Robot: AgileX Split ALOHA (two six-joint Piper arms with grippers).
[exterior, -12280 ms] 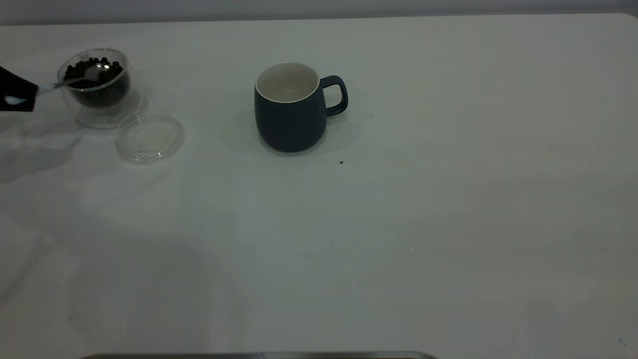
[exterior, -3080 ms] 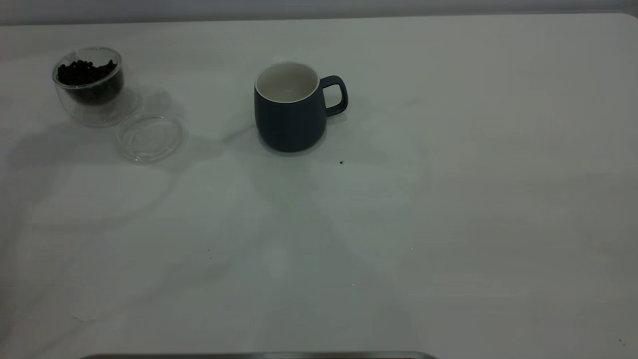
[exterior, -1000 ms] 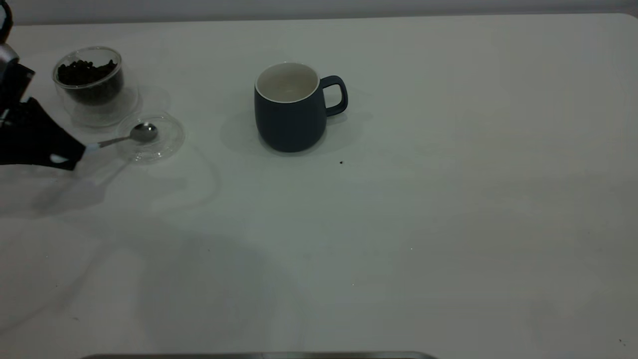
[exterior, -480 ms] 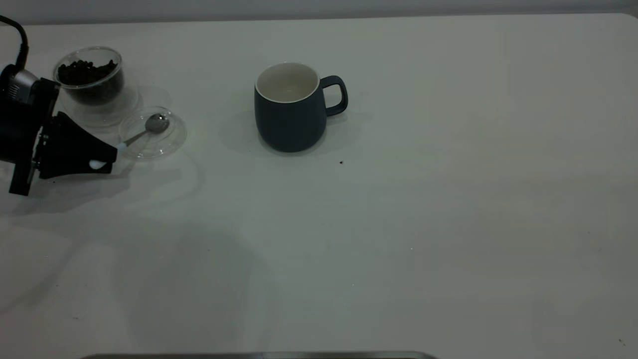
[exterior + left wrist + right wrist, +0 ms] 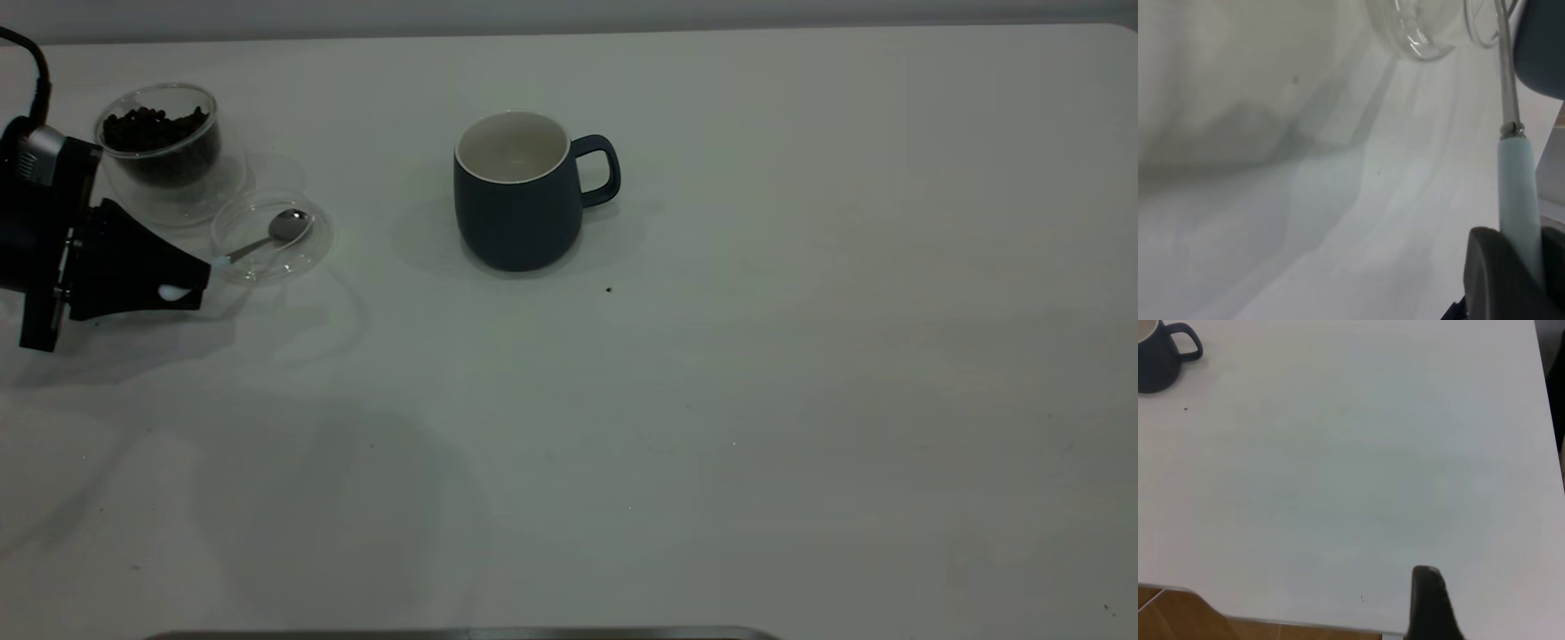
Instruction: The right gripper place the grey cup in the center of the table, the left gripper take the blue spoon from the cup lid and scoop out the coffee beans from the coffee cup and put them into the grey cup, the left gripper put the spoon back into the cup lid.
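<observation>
The grey cup stands upright near the middle of the table, handle to the right; its corner also shows in the right wrist view as the grey cup. At the far left the coffee cup holds the coffee beans. In front of it lies the cup lid. My left gripper is low at the left edge, shut on the pale handle of the blue spoon, whose bowl rests in the lid. The left wrist view shows the blue spoon gripped by my left gripper, its neck reaching to the cup lid.
My right gripper shows only as a dark shape above the table's near edge, far from the cup. A tiny dark speck lies in front of the grey cup. A thin grey rim runs along the bottom of the exterior view.
My left gripper came in from the left with the spoon and lowered its bowl into the cup lid. Over the last half second the bowl slid slightly farther right inside the lid.
</observation>
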